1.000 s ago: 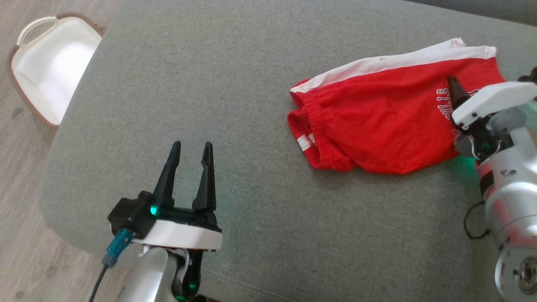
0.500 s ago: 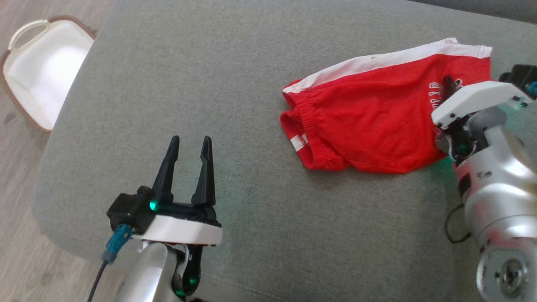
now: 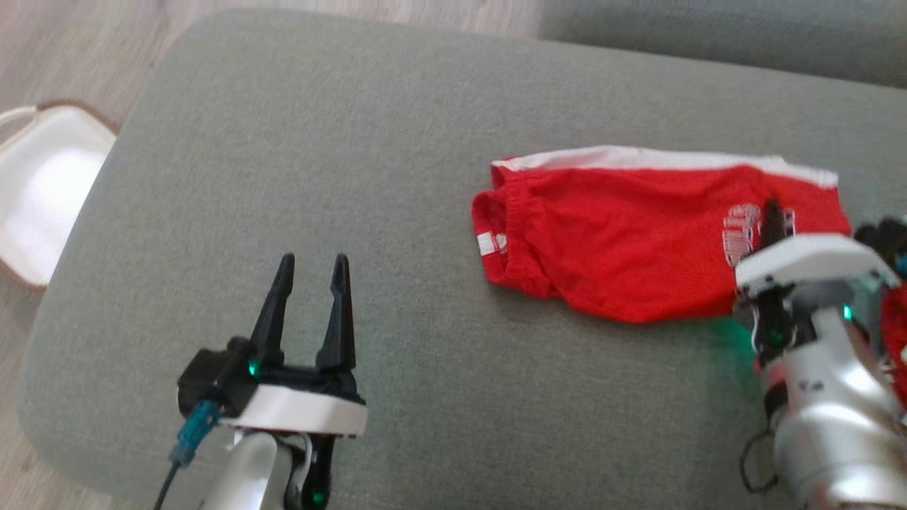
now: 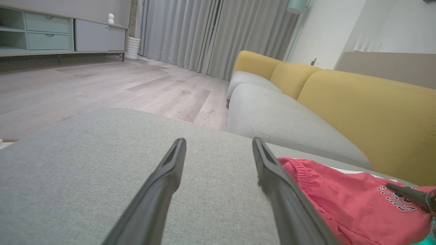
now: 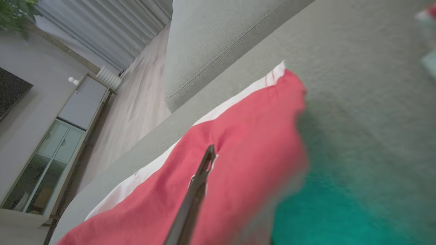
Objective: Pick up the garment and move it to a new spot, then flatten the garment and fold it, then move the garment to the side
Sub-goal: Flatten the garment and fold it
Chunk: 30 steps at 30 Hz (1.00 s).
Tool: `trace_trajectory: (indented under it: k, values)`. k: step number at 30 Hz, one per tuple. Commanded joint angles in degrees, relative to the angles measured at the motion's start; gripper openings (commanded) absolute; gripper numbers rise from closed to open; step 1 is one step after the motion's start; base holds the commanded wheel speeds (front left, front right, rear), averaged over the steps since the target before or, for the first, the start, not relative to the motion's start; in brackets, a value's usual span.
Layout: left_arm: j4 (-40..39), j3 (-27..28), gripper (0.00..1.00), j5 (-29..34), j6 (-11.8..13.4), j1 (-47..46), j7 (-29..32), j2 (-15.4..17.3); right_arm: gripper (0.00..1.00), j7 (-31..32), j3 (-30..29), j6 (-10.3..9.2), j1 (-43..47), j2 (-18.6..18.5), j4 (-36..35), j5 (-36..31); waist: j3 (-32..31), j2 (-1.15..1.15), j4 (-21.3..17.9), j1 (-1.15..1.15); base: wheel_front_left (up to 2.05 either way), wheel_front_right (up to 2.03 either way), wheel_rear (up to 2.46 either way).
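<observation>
One pair of shorts (image 3: 638, 241), two grippers
Right gripper (image 3: 771, 212) clamped on the shorts' printed end — left gripper (image 3: 312, 265) spread, well left of them.

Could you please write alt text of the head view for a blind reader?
The right gripper is shut on the printed end of red shorts, white-striped, lying on a grey cushion. The left gripper hovers open over bare cushion; a white basket sits on the floor.
</observation>
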Motion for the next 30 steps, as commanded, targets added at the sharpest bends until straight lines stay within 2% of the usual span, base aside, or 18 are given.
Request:
trace_trajectory:
  k: [1, 4, 9, 21, 30]
  values:
    - [-1.5, 2.4, 1.0, 0.7, 0.1, -0.1, -0.5, 0.3, 0.0, -1.0, 0.9, -0.04, 0.9, 1.1, -2.6, 0.7, -2.1, 0.0, -1.5, 0.01, 0.0, 0.0, 0.0]
    - [-1.3, 2.5, 1.0, 1.1, -0.1, 1.1, -0.5, 0.3, 0.0, -2.9, -0.5, -0.04, 4.7, 1.1, -3.6, 2.4, -3.8, 0.0, -2.2, 0.01, 0.0, 0.0, 0.0]
    - [-1.3, 2.9, 1.0, 1.5, -0.3, 2.6, -0.5, 0.3, 0.0, -3.9, 1.6, -0.04, 8.5, 1.1, -3.5, 6.3, -5.2, 0.0, -2.9, 0.01, 0.0, 0.0, 0.0]
    - [-1.1, 2.8, 1.0, 2.4, -0.8, 2.3, -0.5, 0.3, 0.0, -7.4, 8.1, -0.04, 4.6, 1.1, -1.8, 8.2, -5.0, 0.0, -1.6, 0.01, 0.0, 0.0, 0.0]
    - [-0.4, 3.0, 1.0, 2.4, -0.8, 2.4, -0.5, 0.3, 0.0, -7.1, 24.7, -0.04, 3.1, 1.1, -6.6, 17.0, -6.5, 0.0, 1.2, 0.01, 0.0, 0.0, 0.0]
